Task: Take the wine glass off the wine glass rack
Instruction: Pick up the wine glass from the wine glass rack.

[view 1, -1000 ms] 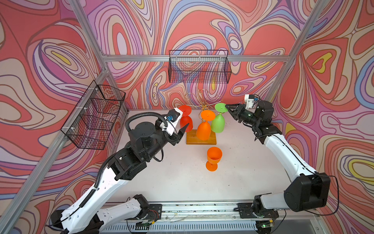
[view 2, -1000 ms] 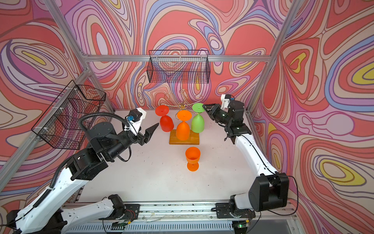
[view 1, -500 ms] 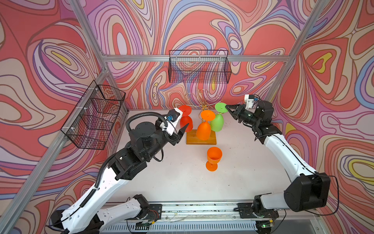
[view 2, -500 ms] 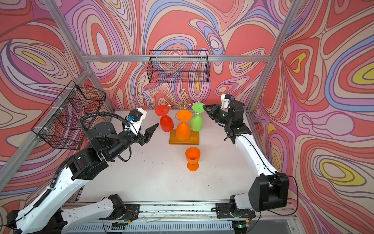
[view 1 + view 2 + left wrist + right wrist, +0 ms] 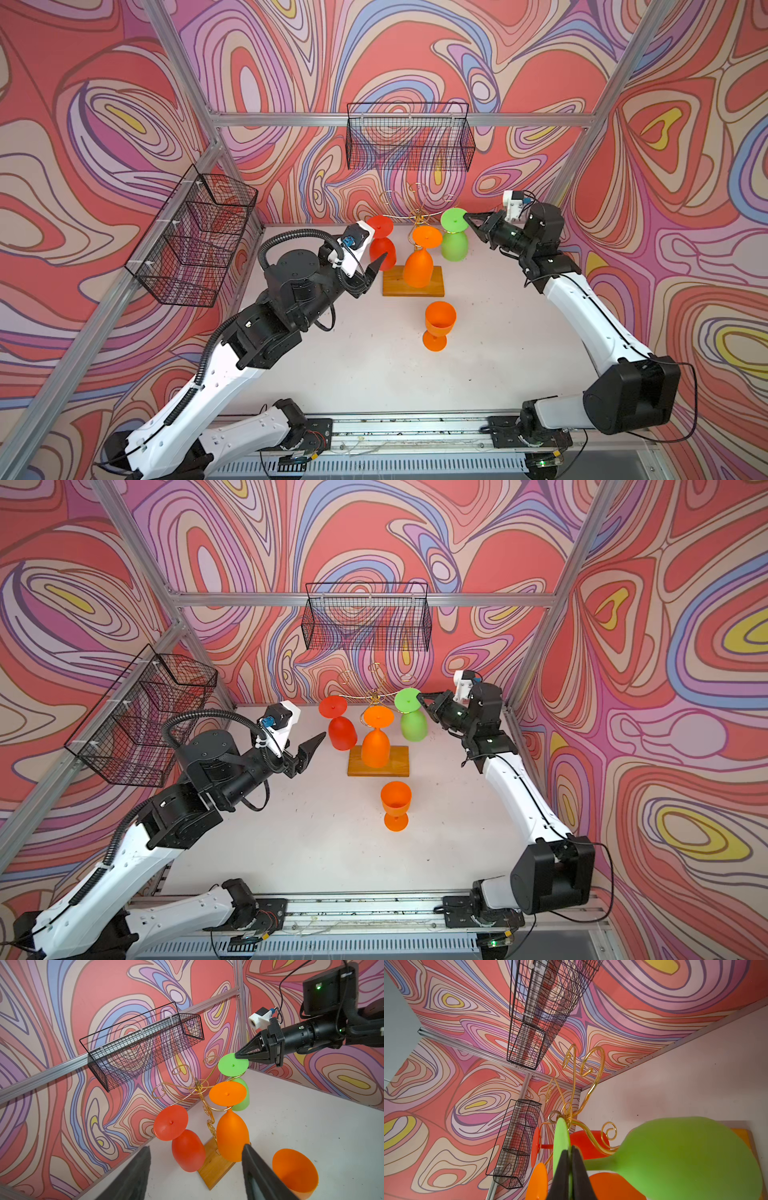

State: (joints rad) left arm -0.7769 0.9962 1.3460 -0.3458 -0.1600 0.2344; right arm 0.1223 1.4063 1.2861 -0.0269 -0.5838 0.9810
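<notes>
Right gripper (image 5: pixel 239 1056) pinches the rim of the flat foot of the green wine glass (image 5: pixel 232 1065), its black fingers pressed together on the disc from the side facing away from the wine glass rack (image 5: pixel 199 1088). The wrist view shows the foot edge-on between the two pads.

The green glass hangs bowl-down from one of the rack's curled gold arms, on the side nearest the right arm. An orange wine glass (image 5: pixel 419 266) hangs over the rack's wooden base, and a red wine glass (image 5: pixel 382 251) hangs on the opposite side. A second orange glass (image 5: pixel 439 320) stands upright on the table in front of the rack.

Left gripper (image 5: pixel 309 750) waits beside the red glass with its jaws spread and holding nothing.

The step in hand looks like the grasp itself, with the glass not yet freed. The next move likely calls for drawing the foot outward along the wire arm, away from the rack's stem. The foot should stay level so the glass stem clears the curl without dragging the light rack along.
</notes>
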